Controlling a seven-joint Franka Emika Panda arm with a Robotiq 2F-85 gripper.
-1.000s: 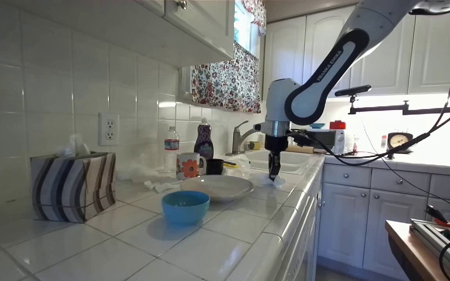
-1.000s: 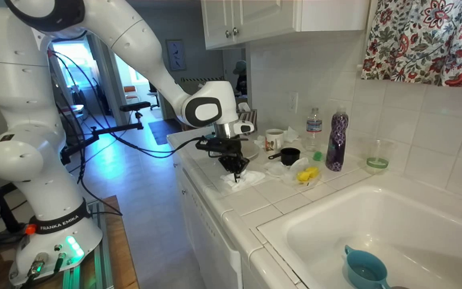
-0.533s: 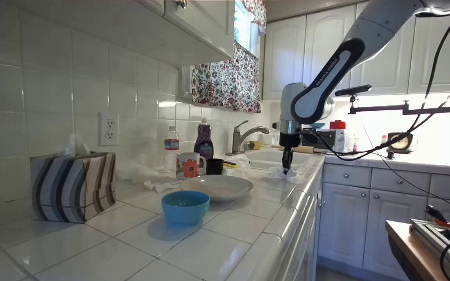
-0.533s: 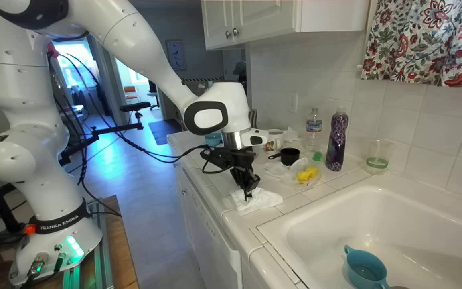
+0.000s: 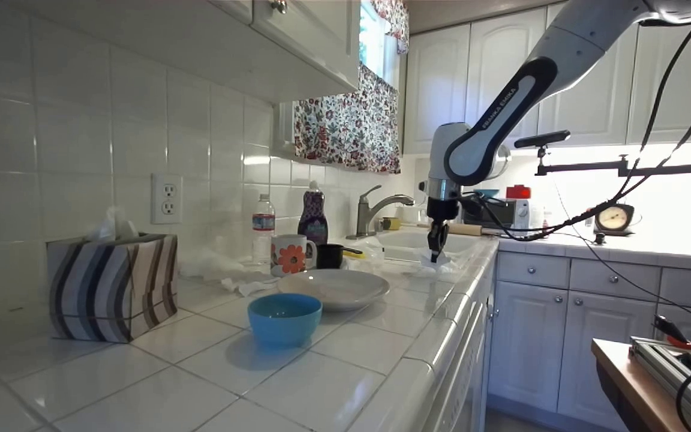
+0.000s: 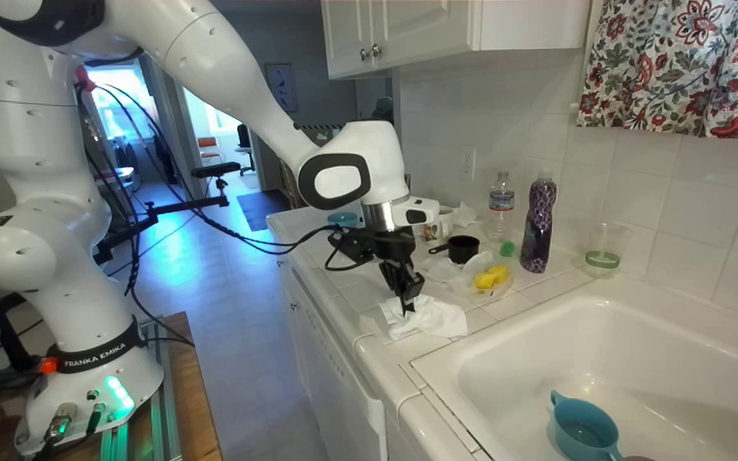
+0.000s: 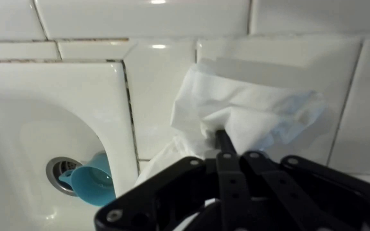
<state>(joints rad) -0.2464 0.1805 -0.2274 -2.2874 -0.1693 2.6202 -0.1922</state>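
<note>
The hand [image 6: 408,309], closed, grips a crumpled white tissue [image 7: 242,106] on or just above the tiled worktop [image 7: 154,96], just beside the sink [image 7: 112,96], within which a blue cup [image 7: 92,186] sits by the drain [image 7: 54,175]; a purple bottle [image 6: 539,225] stands near the wall [image 6: 606,179]

"FRANKA EMIKA" on arm link [image 5: 499,109]; same words on black base band [image 6: 98,349]

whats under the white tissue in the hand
Tiled counter shows around the white tissue; the patch directly beneath it is covered, so anything there cannot be seen.
</note>
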